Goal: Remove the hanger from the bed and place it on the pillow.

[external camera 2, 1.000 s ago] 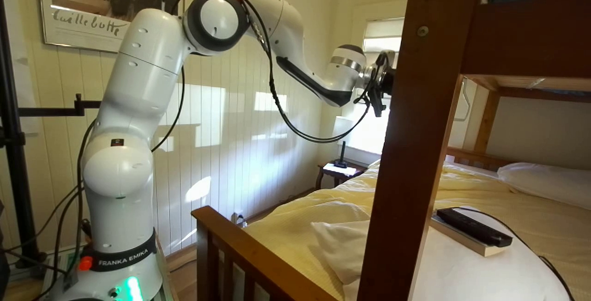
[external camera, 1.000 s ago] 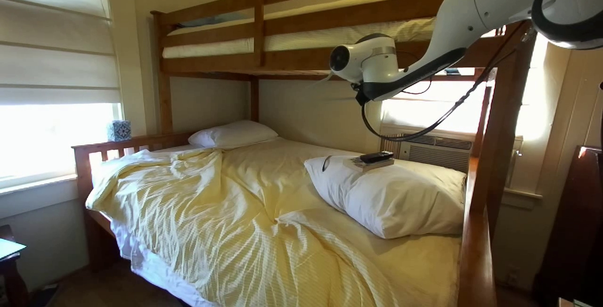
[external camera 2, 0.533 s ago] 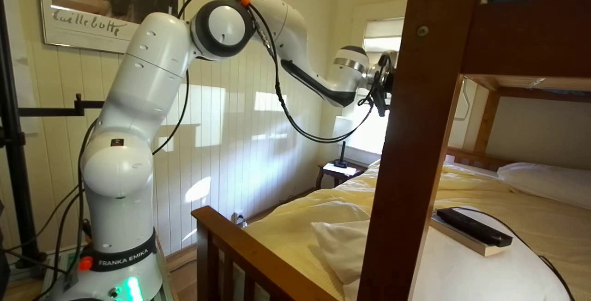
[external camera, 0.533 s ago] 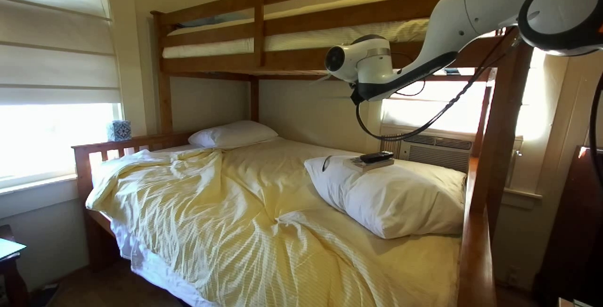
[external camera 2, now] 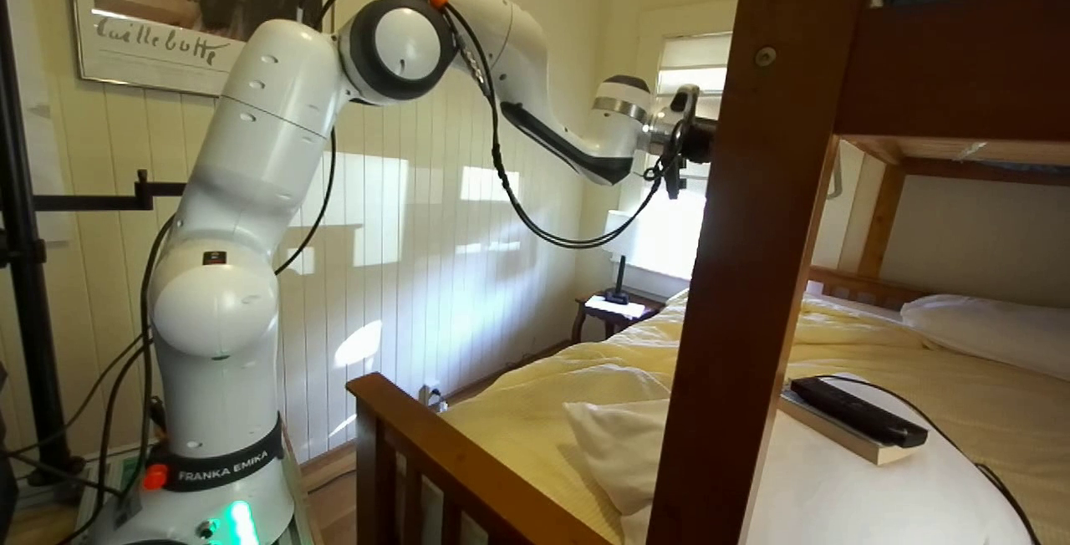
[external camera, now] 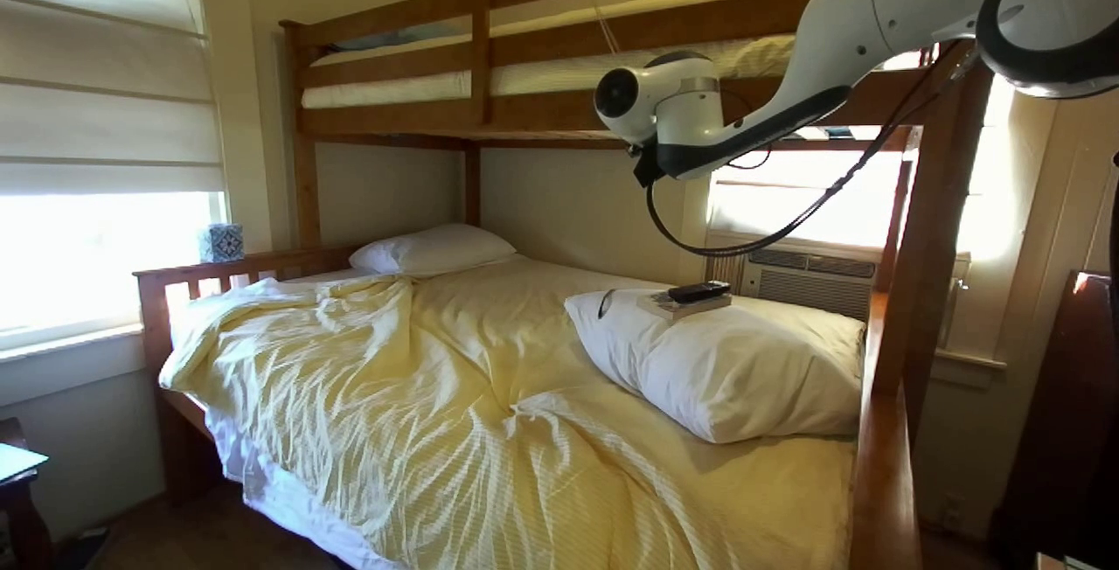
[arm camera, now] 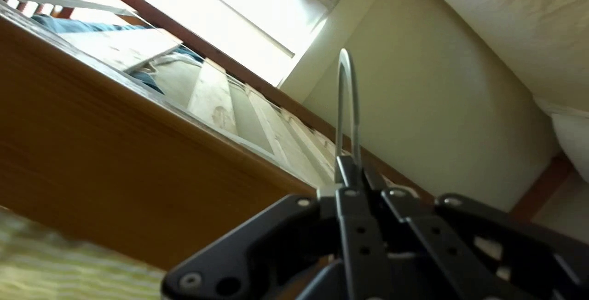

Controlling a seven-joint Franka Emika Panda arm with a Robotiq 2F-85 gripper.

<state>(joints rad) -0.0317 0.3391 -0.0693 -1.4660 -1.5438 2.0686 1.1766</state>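
The hanger (arm camera: 354, 106) shows in the wrist view as a thin, pale narrow loop rising from my fingertips. My gripper (arm camera: 361, 171) is shut on it: one strand runs into the slit between the fingers, the other passes outside the left finger. Whether the hanger touches the bed I cannot tell. In the exterior views the fingers are hidden, by the arm's wrist (external camera: 669, 107) and by a bed post (external camera 2: 740, 277). The bed has rumpled yellow bedding (external camera: 420, 395). On its near right end lies the plump white pillow (external camera: 743, 369), below and apart from the gripper.
A book with a black remote (external camera 2: 857, 411) on top rests on the pillow, with a dark cord beside it. The upper bunk's wooden rail (external camera: 542, 111) runs close behind my wrist. A flatter white pillow (external camera: 437, 248) lies at the far end.
My wrist has shifted left and slightly up in an exterior view. Thin pale lines now show above it, before the upper rail. Beyond the post, less of the thin loop is visible.
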